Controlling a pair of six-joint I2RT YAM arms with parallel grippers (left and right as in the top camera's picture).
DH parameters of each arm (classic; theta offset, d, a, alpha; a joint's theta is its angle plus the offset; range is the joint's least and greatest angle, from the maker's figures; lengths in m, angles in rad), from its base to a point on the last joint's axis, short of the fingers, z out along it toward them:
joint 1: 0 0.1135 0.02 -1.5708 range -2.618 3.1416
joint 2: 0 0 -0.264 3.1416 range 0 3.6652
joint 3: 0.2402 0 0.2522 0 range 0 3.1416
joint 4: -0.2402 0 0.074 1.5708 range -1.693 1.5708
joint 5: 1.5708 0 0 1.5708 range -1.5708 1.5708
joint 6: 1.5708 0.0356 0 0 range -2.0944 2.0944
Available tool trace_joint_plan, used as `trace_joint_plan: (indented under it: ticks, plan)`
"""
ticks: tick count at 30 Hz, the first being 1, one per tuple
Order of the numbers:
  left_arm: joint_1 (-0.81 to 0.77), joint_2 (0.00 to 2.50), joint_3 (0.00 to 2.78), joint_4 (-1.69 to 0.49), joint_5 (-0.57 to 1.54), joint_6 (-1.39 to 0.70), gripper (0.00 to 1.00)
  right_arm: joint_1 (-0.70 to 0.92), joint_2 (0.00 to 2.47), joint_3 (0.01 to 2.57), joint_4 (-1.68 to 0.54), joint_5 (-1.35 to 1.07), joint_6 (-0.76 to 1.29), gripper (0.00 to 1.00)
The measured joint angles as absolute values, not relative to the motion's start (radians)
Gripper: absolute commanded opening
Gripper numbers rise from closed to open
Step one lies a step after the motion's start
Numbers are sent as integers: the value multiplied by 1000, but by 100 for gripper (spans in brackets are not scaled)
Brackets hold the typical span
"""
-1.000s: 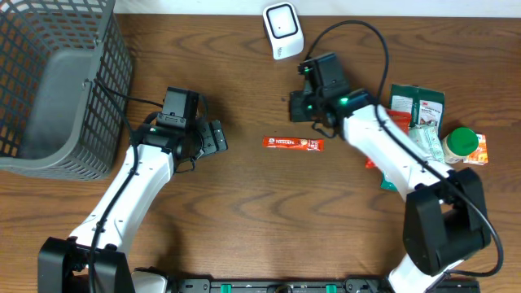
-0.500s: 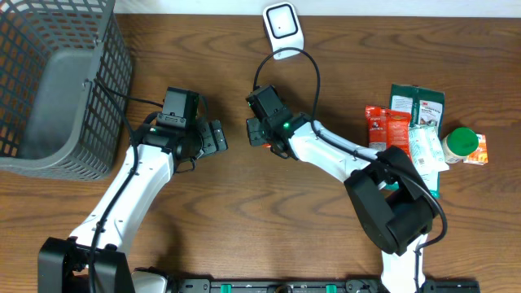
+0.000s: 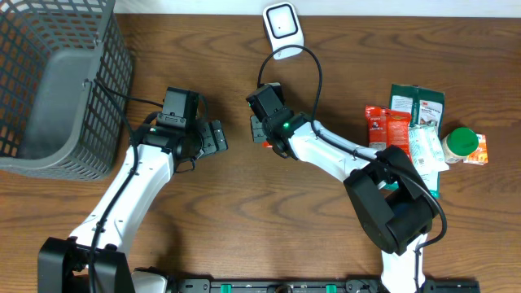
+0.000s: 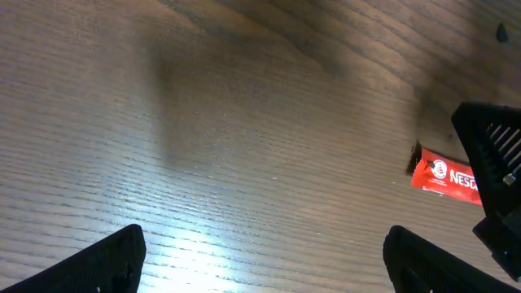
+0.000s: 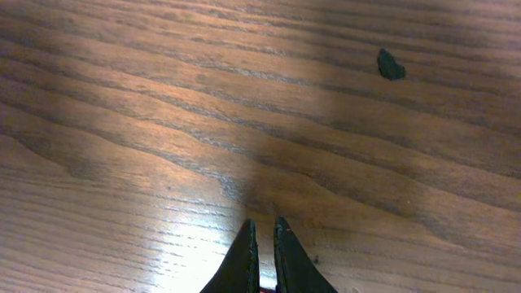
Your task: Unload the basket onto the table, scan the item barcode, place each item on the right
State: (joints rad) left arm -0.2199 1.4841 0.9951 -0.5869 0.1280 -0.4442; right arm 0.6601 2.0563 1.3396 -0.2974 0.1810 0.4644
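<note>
Pick-up step: the right gripper (image 5: 261,224), pinched closed, sits over the red sachet (image 4: 444,177) on the desk (image 3: 244,228). The left gripper (image 3: 218,137), at its 9 o'clock, gapes idle. Next: open the right gripper over the sachet.

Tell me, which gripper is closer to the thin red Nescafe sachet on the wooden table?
Right. The right gripper is shut right by the thin red Nescafe sachet, with nothing between its fingers. The left gripper hangs open off to the sachet's left, not touching it.
</note>
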Motion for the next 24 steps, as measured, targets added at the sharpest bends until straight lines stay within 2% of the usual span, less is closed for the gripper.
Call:
trace_joint_plan:
  ticks: [2,24]
  plan:
    - [-220,1484,995,-587,128,-444,93,660,2056,1340,-316,181,467,1]
    - [-220,1484,995,-587,128,-444,94,660,2091,1341,-368,169,516,1]
